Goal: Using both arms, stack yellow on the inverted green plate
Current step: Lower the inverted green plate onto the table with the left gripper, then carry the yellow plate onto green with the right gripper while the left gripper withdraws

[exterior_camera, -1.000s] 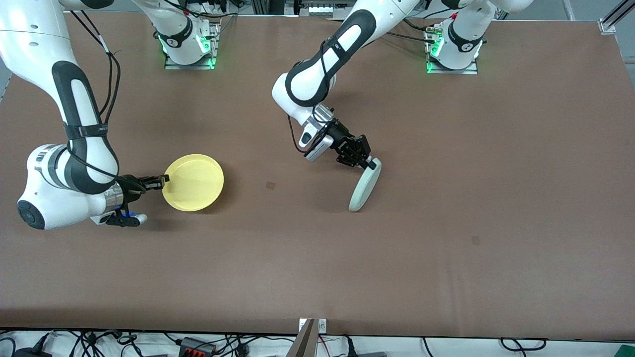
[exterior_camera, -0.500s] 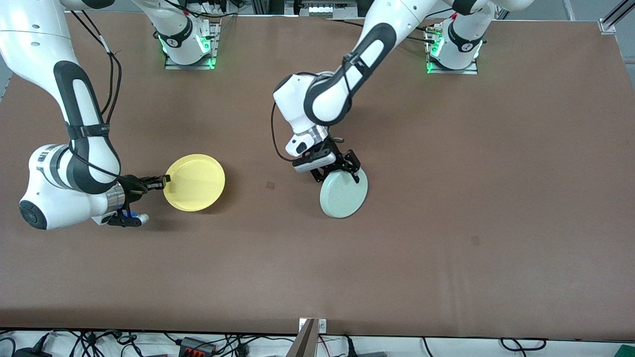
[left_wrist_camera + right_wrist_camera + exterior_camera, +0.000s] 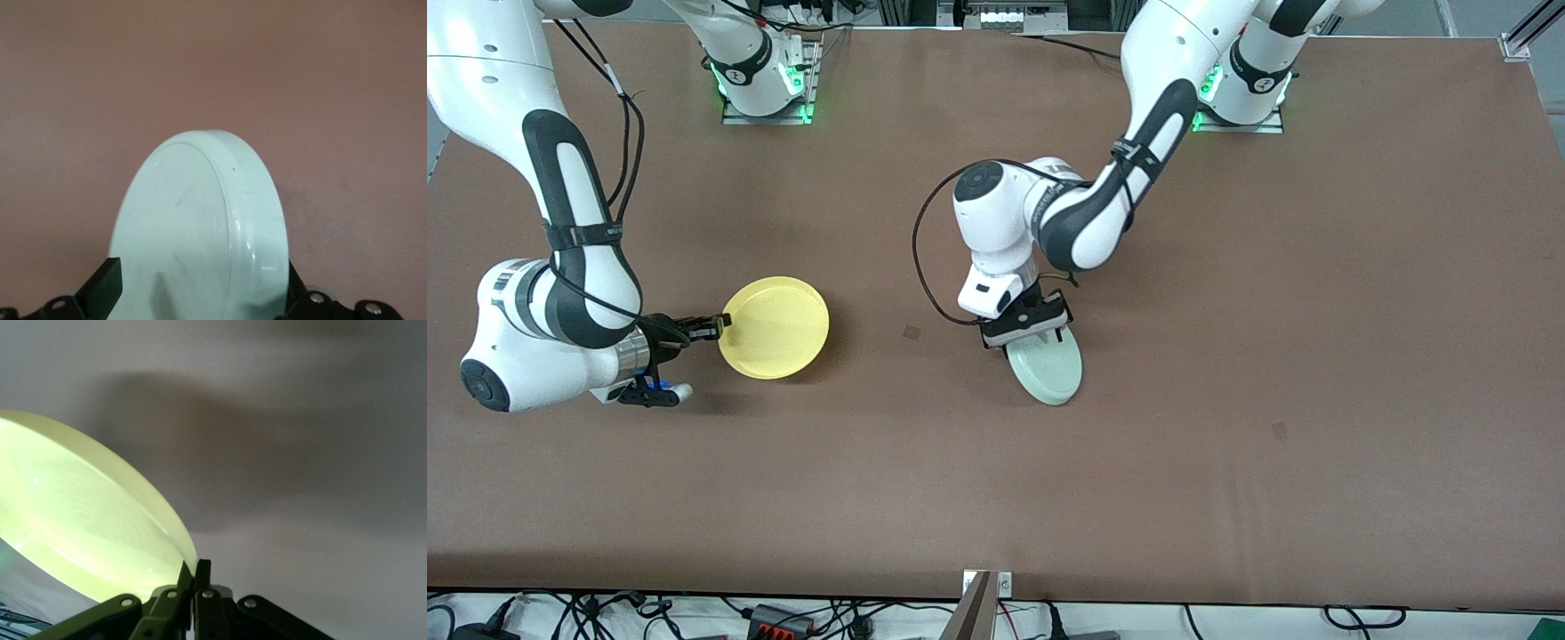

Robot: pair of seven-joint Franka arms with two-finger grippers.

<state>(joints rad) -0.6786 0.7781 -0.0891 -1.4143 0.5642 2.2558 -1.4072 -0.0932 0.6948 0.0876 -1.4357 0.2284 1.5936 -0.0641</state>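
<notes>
With the small round pale mint-green plastic plate still tilted up on its rim mid-surface between the spread left gripper's fingers, inversion isn't done yet; next, the right gripper, pinching the small round pale-yellow plastic plate's rim, should carry it over.

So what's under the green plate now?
The green plate is still tilted up on its rim on the brown table, so only tabletop is under it. Its rim doesn't cover anything yet. The open left gripper hangs over its edge.
</notes>
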